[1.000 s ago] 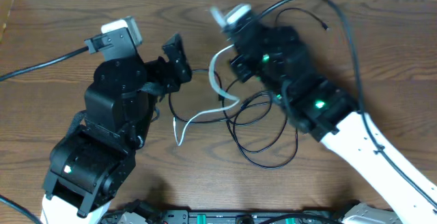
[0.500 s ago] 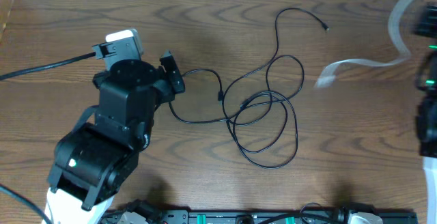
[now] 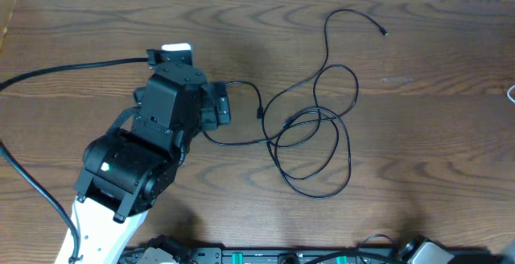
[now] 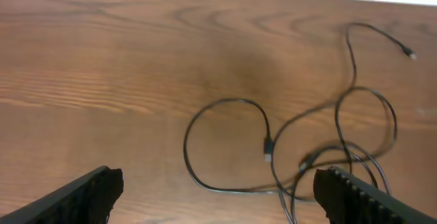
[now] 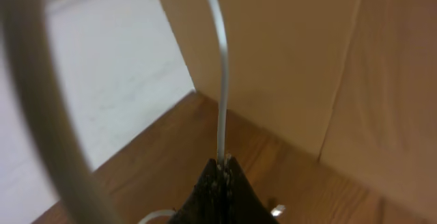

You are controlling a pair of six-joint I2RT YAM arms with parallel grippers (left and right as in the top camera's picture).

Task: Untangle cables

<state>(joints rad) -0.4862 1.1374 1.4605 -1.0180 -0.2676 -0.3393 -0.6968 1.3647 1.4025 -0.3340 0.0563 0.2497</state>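
Observation:
A thin black cable (image 3: 350, 158) lies in loose overlapping loops at mid table, one plug end (image 3: 383, 32) at the far right. My left gripper (image 3: 217, 107) is open and empty, right at the loops' left end. The left wrist view shows its two fingers wide apart (image 4: 218, 186) above the table, with the black cable (image 4: 265, 132) lying between and ahead of them. My right gripper (image 5: 222, 176) is shut on the white cable (image 5: 220, 67) and holds it up over the table's right part. Only a sliver of white cable (image 3: 511, 93) shows overhead; the right arm is out of that view.
A thick black robot cable (image 3: 64, 69) runs from the left arm to the left edge. A dark equipment rail (image 3: 265, 256) lines the front edge. The right wrist view shows the table corner, white floor (image 5: 109, 67) and a beige panel (image 5: 287, 60).
My right arm has pulled the white cable out of the black loops and carried it off to the right, out of the overhead view. My left arm has turned right toward the black cable.

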